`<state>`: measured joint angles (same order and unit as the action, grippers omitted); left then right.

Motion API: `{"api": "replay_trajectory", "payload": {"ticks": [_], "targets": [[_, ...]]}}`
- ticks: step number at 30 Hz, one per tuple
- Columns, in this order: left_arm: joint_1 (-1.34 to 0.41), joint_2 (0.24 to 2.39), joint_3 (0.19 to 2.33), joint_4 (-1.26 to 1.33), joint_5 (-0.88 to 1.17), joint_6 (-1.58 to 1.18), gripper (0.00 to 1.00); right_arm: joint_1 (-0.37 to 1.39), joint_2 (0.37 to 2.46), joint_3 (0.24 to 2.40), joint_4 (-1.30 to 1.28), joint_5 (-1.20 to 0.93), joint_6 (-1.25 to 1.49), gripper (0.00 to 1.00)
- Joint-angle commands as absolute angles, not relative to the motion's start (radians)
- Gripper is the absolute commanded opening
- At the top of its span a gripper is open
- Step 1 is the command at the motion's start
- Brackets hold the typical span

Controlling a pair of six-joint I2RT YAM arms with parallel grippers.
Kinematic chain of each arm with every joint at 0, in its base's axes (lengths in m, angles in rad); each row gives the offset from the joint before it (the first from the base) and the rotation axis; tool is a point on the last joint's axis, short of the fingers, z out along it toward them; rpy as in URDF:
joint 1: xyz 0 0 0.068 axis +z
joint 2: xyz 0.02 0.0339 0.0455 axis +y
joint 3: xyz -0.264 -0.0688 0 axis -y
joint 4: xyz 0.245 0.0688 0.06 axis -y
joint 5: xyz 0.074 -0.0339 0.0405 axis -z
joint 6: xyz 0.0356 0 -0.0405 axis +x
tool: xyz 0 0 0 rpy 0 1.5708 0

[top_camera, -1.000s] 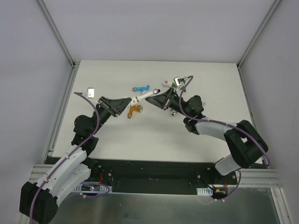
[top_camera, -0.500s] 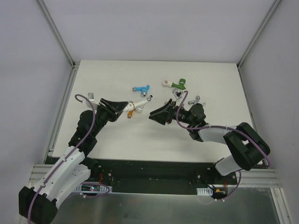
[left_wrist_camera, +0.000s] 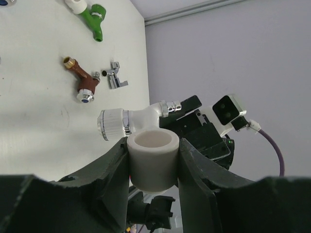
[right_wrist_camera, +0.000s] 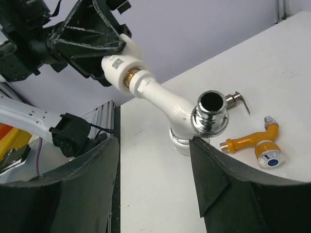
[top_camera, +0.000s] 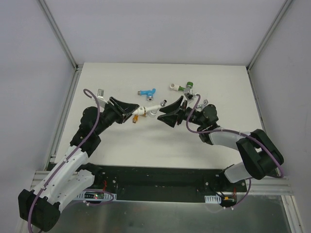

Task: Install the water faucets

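Note:
My left gripper (left_wrist_camera: 153, 158) is shut on a short white pipe fitting (left_wrist_camera: 152, 162), held above the table. A white faucet (right_wrist_camera: 163, 99) is joined to that fitting and sticks out toward my right gripper (right_wrist_camera: 155, 143). The right gripper is open, and its right finger (right_wrist_camera: 226, 182) is just under the faucet's silvery end (right_wrist_camera: 211, 114). From above, the white faucet (top_camera: 145, 111) bridges the left gripper (top_camera: 132, 110) and the right gripper (top_camera: 165, 110). An orange faucet (right_wrist_camera: 252, 141) lies on the table beneath. Blue (top_camera: 146, 92), green (top_camera: 184, 88) and brown (left_wrist_camera: 83, 83) faucets lie farther back.
A small silvery lever piece (left_wrist_camera: 115, 77) lies by the brown faucet. Another silvery bit (top_camera: 100, 92) rests near the table's left edge. The aluminium frame rail (top_camera: 63, 121) borders the white table (top_camera: 146, 141) on the left.
My right gripper has opened, letting go of the white faucet, backed off and come close to it again. The left arm shifted slightly with the fitting and faucet still held.

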<state>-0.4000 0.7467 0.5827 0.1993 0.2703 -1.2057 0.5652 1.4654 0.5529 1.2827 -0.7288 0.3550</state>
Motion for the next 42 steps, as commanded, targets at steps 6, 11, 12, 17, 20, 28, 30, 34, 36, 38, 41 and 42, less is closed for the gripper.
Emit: {"api": "replay_trajectory", "payload": {"ticks": [6, 11, 12, 17, 20, 28, 30, 34, 36, 38, 41, 42], "targets": [[-0.405, 0.790, 0.652, 0.364, 0.420, -1.262, 0.00, 0.561, 1.436, 0.638, 1.523, -0.796, 0.304, 0.64], [-0.405, 0.743, 0.637, 0.359, 0.368, -1.255, 0.00, 0.557, 1.416, 0.574, 1.523, -0.726, 0.282, 0.64], [-0.405, 0.738, 0.637, 0.359, 0.358, -1.255, 0.00, 0.557, 1.414, 0.559, 1.523, -0.707, 0.279, 0.64], [-0.405, 0.750, 0.664, 0.357, 0.394, -1.235, 0.00, 0.551, 1.399, 0.541, 1.523, -0.676, 0.268, 0.66], [-0.405, 0.756, 0.663, 0.365, 0.423, -1.241, 0.00, 0.537, 1.381, 0.540, 1.523, -0.658, 0.261, 0.67], [-0.406, 0.756, 0.664, 0.376, 0.457, -1.230, 0.00, 0.528, 1.358, 0.571, 1.523, -0.775, 0.256, 0.68], [-0.407, 0.768, 0.670, 0.397, 0.478, -1.239, 0.00, 0.528, 1.362, 0.577, 1.523, -0.785, 0.250, 0.68], [-0.407, 0.784, 0.672, 0.420, 0.509, -1.252, 0.00, 0.528, 1.364, 0.591, 1.523, -0.824, 0.238, 0.68], [-0.407, 0.790, 0.670, 0.426, 0.518, -1.256, 0.00, 0.528, 1.364, 0.597, 1.523, -0.830, 0.239, 0.68], [-0.407, 0.792, 0.670, 0.433, 0.535, -1.259, 0.00, 0.526, 1.359, 0.600, 1.523, -0.844, 0.227, 0.68], [-0.407, 0.788, 0.664, 0.439, 0.540, -1.259, 0.00, 0.526, 1.356, 0.606, 1.523, -0.857, 0.224, 0.68], [-0.407, 0.790, 0.664, 0.442, 0.545, -1.259, 0.00, 0.526, 1.355, 0.610, 1.523, -0.864, 0.233, 0.68]]}}
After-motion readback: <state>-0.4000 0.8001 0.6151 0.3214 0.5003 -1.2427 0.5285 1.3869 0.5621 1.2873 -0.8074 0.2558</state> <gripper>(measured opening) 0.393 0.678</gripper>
